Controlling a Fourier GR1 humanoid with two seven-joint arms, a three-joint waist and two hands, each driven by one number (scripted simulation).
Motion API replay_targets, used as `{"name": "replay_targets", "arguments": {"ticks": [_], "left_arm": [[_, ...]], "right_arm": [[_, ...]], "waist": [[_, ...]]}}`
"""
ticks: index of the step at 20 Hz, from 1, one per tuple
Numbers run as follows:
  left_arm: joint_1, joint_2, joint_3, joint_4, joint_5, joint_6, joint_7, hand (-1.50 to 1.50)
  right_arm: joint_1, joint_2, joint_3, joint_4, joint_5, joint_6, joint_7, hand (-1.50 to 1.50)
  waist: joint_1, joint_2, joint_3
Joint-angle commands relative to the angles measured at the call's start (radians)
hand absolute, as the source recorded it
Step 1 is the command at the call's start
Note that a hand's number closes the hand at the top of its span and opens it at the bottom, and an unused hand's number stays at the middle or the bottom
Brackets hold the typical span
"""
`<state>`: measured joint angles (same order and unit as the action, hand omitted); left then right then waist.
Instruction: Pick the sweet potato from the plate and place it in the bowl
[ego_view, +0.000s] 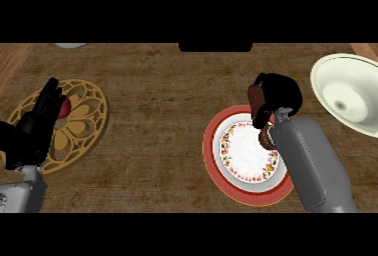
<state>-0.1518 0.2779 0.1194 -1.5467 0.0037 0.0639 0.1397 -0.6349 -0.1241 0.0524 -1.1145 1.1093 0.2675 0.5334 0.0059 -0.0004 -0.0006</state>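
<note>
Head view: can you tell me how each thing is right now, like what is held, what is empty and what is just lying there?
right hand: curled round the sweet potato, above the plate's far edge.
sweet potato: held, off the plate.
plate: on the counter, a round brown item on it.
bowl: to the right, empty.
left hand: open, resting at the left, fingers up.
golden trivet: flat on the counter, partly hidden behind that hand.

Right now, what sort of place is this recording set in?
Probably a kitchen or dining counter: a brown worktop carries a red-rimmed floral plate, a cream bowl and a gold openwork trivet.
</note>
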Motion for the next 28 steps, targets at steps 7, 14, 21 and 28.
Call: {"name": "replay_targets", "arguments": {"ticks": [7,14,21,28], "left_arm": [[0.018,0.004,0.009,-0.004,0.010,-0.018,0.005,0.00],[-0.006,-0.004,0.024,0.033,-0.015,-0.001,-0.015,0.00],[0.014,-0.001,0.027,-0.003,-0.002,-0.033,-0.018,0.00],[-0.022,-0.001,0.028,-0.025,0.001,-0.039,0.036,0.00]], "right_arm": [[-0.180,-0.086,-0.078,-0.257,0.131,-0.129,0.234,1.50],[-0.164,-0.103,-0.150,-0.392,0.096,-0.078,0.308,1.50],[-0.123,-0.243,-0.347,-0.270,-0.069,-0.189,0.085,1.50],[-0.167,-0.306,-0.423,0.098,-0.102,-0.390,-0.105,1.50]], "waist": [[-0.013,-0.006,0.000],[-0.008,-0.001,0.000],[-0.001,0.001,0.001],[0.016,0.007,0.001]]}}
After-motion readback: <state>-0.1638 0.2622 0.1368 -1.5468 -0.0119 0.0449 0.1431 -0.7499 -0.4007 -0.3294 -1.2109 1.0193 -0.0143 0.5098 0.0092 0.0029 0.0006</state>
